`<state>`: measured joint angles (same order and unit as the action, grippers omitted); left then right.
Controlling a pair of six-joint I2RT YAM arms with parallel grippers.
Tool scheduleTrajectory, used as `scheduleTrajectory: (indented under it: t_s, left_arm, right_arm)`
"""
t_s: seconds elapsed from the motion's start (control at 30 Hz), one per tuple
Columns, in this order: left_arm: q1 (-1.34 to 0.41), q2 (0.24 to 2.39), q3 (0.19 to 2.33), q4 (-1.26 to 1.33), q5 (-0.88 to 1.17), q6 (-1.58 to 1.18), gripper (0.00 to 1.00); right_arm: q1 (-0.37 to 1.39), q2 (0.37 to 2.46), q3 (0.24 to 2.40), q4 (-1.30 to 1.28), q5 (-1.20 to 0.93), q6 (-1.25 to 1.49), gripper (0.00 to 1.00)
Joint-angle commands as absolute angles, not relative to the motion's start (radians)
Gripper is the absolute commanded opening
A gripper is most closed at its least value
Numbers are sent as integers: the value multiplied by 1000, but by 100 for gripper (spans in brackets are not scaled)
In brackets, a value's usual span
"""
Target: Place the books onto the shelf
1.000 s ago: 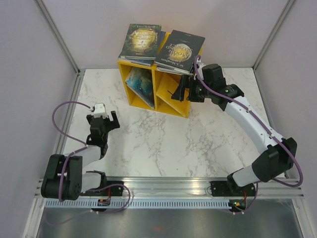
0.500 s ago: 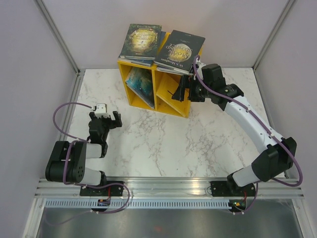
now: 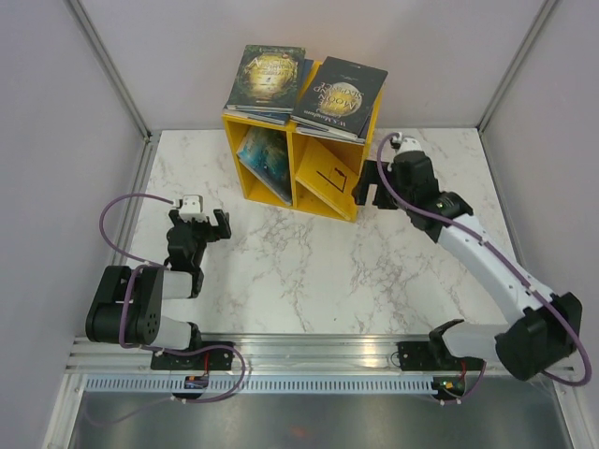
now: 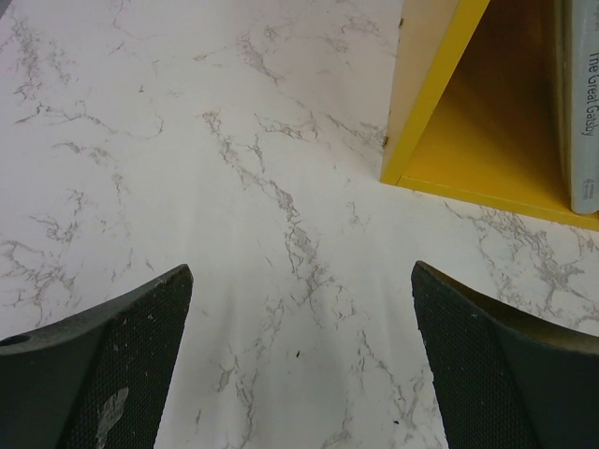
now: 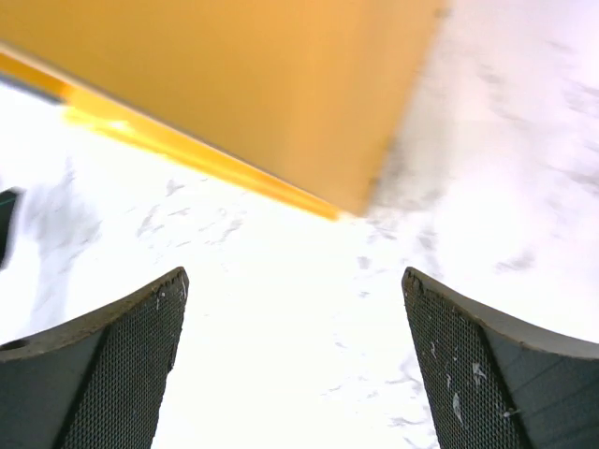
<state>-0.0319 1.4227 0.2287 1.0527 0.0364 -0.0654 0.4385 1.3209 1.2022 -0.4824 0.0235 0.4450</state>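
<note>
Yellow shelf (image 3: 339,208) at 12 o'clock on the marble table (image 3: 299,271), long axis roughly 9 to 3, both compartments facing 6 o'clock. Two piles of books on its roof, lying flat, long axes near 12 to 6: green-gold cover (image 3: 267,77) left, black cover (image 3: 340,94) right, gold "Moon" legible. One teal book (image 3: 265,161) leaning in the left compartment; "The Great Gatsby" on a grey spine (image 4: 582,122). Left gripper (image 3: 198,223) at 9 o'clock, right gripper (image 3: 367,187) just beside the shelf's 3 o'clock side, both spread wide, gripping nothing

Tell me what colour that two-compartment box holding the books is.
Bright yellow. The shelf shows best in the top external view.
</note>
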Motion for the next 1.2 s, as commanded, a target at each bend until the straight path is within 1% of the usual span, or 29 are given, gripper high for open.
scheduleTrajectory:
  t_s: [0.0,0.1,0.27,0.37,0.4,0.43,0.5,0.67,0.73,0.77,0.8,0.83,0.87,0.9,0.97,1.0,1.07,1.1,1.17]
  left_arm:
    - [-28,1428,224,1121,45,-11,100]
    - [-28,1430,225,1123,48,-11,100]
    - [-28,1430,225,1123,48,-11,100]
    - [-28,1430,225,1123,46,-11,100]
    - [-28,1430,225,1123,46,-11,100]
    - [-28,1431,225,1123,48,-11,100]
    - [-28,1430,225,1123,48,-11,100]
    - [-28,1430,225,1123,46,-11,100]
    - [-28,1430,225,1123,48,-11,100]
    - [-28,1430,225,1123,48,-11,100]
    - [-28,1430,224,1123,46,-11,100]
    - [-28,1431,224,1123,48,-11,100]
    - [-28,1430,225,1123,48,-11,100]
    - [-28,1431,225,1123,46,-11,100]
    - [-28,1430,225,1123,46,-11,100]
    - [-26,1430,225,1123,46,-11,100]
    - [-28,1431,224,1123,46,-11,100]
    - [-28,1430,225,1123,48,-11,100]
    - [-28,1431,224,1124,46,-11,100]
  right_arm:
    - [408,1180,1021,-307,293,457,98]
    - [385,1137,901,-316,372,512,98]
    - [270,1152,760,-331,334,433,98]
    - [232,1140,686,-302,460,411,98]
    - [226,1109,652,-232,481,387,98]
    - [215,1085,571,-185,470,352,98]
    - [186,1013,525,-57,425,269,98]
    - [173,910,353,98,459,219,98]
    - [172,818,275,234,433,172,98]
    - [169,781,191,295,399,154,98]
    - [166,734,155,415,375,108,98]
    - [160,733,105,470,356,101,98]
    - [156,748,85,529,365,115,98]
    - [155,812,72,642,388,148,98]
    - [155,903,66,751,396,134,98]
    - [152,998,63,894,376,115,98]
    - [143,1110,93,995,355,107,98]
    - [138,1214,110,1084,329,104,98]
    - [138,1299,172,1105,250,28,98]
